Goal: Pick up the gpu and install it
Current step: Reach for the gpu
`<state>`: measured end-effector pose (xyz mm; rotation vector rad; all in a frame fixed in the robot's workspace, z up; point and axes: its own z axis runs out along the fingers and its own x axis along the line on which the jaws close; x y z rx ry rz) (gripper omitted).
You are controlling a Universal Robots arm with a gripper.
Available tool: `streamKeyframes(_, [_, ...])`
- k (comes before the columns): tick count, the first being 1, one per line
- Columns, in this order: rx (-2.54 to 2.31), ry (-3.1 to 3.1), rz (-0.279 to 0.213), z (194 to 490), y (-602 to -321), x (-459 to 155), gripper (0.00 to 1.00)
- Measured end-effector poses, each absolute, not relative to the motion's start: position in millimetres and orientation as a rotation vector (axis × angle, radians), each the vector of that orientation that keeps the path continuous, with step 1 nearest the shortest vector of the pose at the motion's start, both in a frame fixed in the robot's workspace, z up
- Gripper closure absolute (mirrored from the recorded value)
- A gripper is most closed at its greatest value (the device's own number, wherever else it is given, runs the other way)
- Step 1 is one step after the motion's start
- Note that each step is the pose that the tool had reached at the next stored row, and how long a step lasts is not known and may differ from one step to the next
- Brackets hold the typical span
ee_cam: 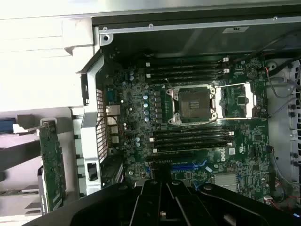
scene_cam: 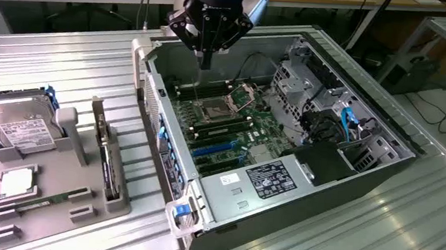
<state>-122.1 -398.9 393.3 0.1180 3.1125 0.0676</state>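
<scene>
We see open computer case (scene_cam: 319, 220) on slatted metal table (scene_cam: 70, 61). Inside case: green motherboard (scene_cam: 231, 125) (ee_cam: 235, 150), CPU socket (scene_cam: 210, 108) (ee_cam: 194, 104) mid-board, labelled power supply (scene_cam: 270, 178), blue cables (scene_cam: 347, 119). Beside case, on exterior view's left: gray holder (scene_cam: 52, 207) carrying hard drive (scene_cam: 20, 128), RAM stick (scene_cam: 45, 200), CPU chip (scene_cam: 16, 182).

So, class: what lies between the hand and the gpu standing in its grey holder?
The computer case's perforated side wall stands between the hand and the gpu. The exterior view shows this, and so does the wrist view.
</scene>
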Motion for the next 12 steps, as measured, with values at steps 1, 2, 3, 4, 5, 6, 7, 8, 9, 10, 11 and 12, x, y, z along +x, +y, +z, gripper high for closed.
streamKeyframes(1, [0.118, 3.113, 0.068, 393.3, -398.9, -122.4, 0.89])
streamKeyframes(2, [0.118, 3.113, 0.068, 393.3, -398.9, -123.3, 0.89])
streamKeyframes(3, [0.118, 3.112, 0.068, 393.3, -398.9, -124.0, 0.89])
streamKeyframes(4, [0.118, 3.112, 0.068, 393.3, -398.9, -124.6, 0.89])
streamKeyframes(5, [0.118, 3.112, 0.068, 393.3, -399.0, -125.9, 0.89])
streamKeyframes(6, [0.118, 3.112, 0.068, 393.3, -398.9, -127.2, 0.89])
streamKeyframes(7, [0.118, 3.112, 0.068, 393.3, -398.9, -128.0, 0.89])
streamKeyframes(8, [0.118, 3.112, 0.068, 393.3, -399.0, -128.8, 0.89])
streamKeyframes(9, [0.118, 3.113, 0.068, 393.3, -399.0, -129.8, 0.89])
streamKeyframes(10, [0.118, 3.113, 0.068, 393.3, -399.0, -130.7, 0.89])
streamKeyframes(11, [0.118, 3.112, 0.068, 393.3, -399.0, -131.7, 0.89])
streamKeyframes(12, [0.118, 3.113, 0.068, 393.3, -398.9, -132.9, 0.89])
